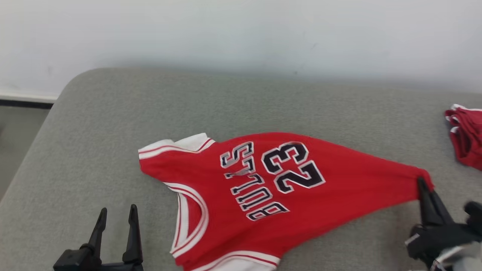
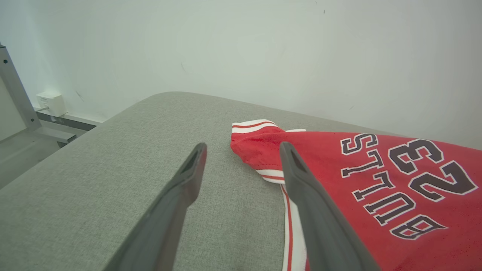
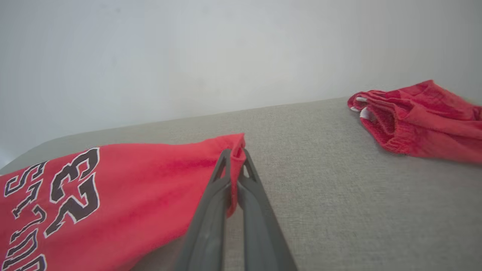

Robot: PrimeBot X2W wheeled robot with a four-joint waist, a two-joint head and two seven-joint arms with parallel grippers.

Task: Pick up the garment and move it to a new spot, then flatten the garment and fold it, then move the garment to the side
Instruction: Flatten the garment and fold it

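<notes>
The red jersey (image 1: 339, 177) lies on the grey table (image 1: 113, 113), long axis crosswise, shoulders left, hem right, reading "BULLS" and "23". The right claw (image 1: 423, 184) is clamped on its hem corner; the left claw (image 1: 117, 209) stands apart nearby.

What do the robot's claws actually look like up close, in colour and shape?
The left claw and right claw look alike: each has two long, slim, dark grey fingers that taper to narrow tips, with a small hollow slot near each tip. They rise from a chunky black base. Behind the right one a pale grey forearm shows.
</notes>
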